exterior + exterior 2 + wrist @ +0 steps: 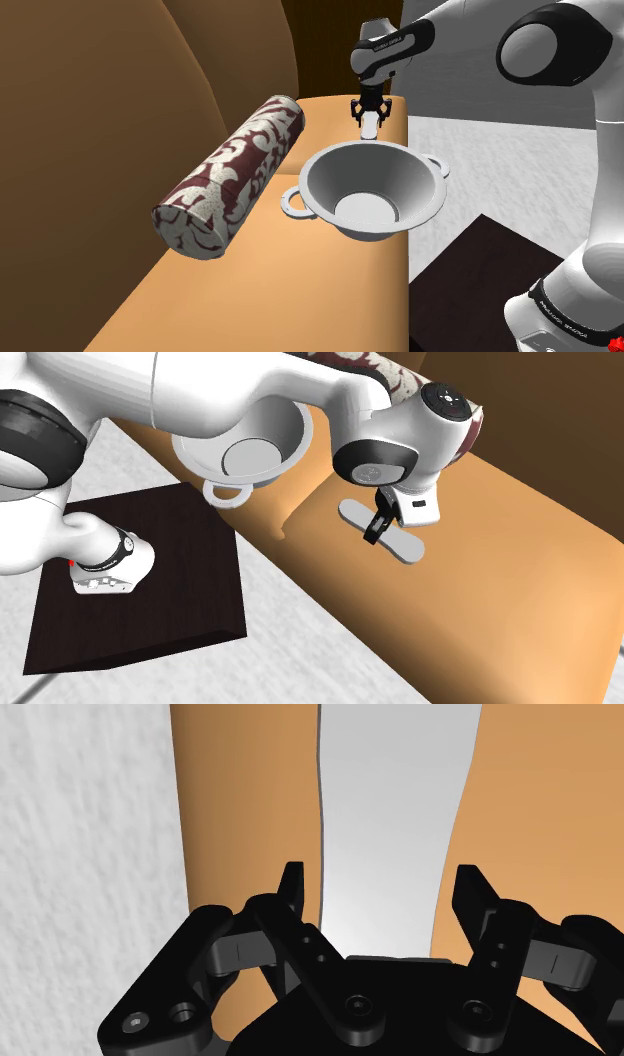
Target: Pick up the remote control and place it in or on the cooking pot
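The remote control (403, 546) lies flat on the sofa seat (300, 290). It is close to the seat's front edge and runs along it. It looks plain white-grey. The hand (382, 892) is right over its middle, pointing down. The two black fingers (293, 889) stand apart, one on each long side of the remote. So the hand is open and is not squeezing anything yet. I think the fingers stand that way because the remote is long one way and narrow the other. Pinching it across the narrow part is the easy way to grab it. Grabbing it at the middle should also keep it from tipping when it goes up.

The cooking pot (330, 182) sits on the same seat, near the remote and also by the front edge. One of its handles sticks out past that edge. The pot stands upright with its mouth open and nothing inside, so the remote can go in from above. A round pillow (230, 175) with a red and white pattern lies by the seat's back edge, beside the pot.

The step now looks like closing the fingers. A slip could push the remote off the front edge to the floor (80, 854).
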Controlling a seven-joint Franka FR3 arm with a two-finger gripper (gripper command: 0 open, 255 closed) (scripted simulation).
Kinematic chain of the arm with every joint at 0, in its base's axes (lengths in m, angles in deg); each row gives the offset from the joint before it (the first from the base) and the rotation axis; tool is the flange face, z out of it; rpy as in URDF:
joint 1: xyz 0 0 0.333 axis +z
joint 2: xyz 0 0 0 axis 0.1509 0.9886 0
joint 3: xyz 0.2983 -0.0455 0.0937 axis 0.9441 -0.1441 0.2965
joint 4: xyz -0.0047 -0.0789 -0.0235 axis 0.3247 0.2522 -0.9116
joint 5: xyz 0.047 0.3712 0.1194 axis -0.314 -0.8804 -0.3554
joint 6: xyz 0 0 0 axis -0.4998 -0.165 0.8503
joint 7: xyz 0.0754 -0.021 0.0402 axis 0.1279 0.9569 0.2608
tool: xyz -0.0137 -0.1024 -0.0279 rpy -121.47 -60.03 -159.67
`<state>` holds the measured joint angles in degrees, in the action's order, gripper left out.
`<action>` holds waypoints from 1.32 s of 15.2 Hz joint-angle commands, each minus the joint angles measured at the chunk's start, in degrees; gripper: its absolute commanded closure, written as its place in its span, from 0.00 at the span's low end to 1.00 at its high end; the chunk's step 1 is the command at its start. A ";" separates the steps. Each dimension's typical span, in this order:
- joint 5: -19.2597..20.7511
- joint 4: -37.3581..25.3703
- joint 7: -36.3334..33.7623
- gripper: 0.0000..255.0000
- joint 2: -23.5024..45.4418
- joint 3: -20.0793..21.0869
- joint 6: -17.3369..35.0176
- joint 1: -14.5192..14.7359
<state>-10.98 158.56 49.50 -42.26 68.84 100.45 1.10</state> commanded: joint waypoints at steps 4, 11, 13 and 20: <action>0.04 -2.34 0.04 1.00 -1.03 -0.02 -3.38 0.04; 0.06 -6.21 0.18 1.00 -2.02 -0.06 -8.24 0.03; 0.06 -7.51 0.23 1.00 -2.18 -0.07 -9.69 0.02; 0.04 -12.78 0.40 1.00 -2.26 -0.10 -15.04 -0.05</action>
<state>-10.93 146.61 49.86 -44.55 68.75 86.20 1.08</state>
